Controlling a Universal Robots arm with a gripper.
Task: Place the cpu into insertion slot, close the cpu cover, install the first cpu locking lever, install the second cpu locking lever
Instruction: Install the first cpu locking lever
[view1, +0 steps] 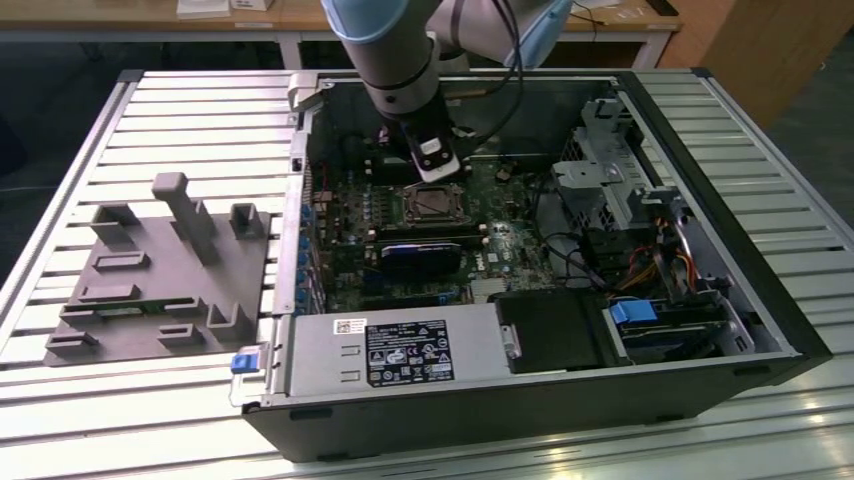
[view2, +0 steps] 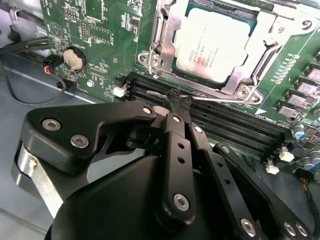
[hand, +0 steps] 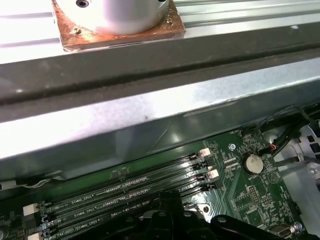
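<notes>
The cpu (view2: 215, 42), with its shiny silver top, lies in the insertion slot (view1: 430, 203) on the green motherboard inside the open computer case. The cpu cover (view2: 162, 35), a silvery frame, lies flat around the chip. A thin wire cpu locking lever (view2: 220, 100) runs along the socket edge next to the memory slots. My gripper (view2: 175, 97) is shut, and its pinched black fingertips touch this lever near its free end. In the exterior view the gripper (view1: 439, 176) hangs just above the socket's far edge.
Long black memory slots (view2: 225, 125) lie right under the fingertips, and a coin battery (view2: 75, 58) sits nearby. The case wall (hand: 150, 115) rises close by. A power supply (view1: 400, 350), a drive cage (view1: 627, 190) and cables crowd the case. A grey fixture (view1: 160, 270) sits outside it.
</notes>
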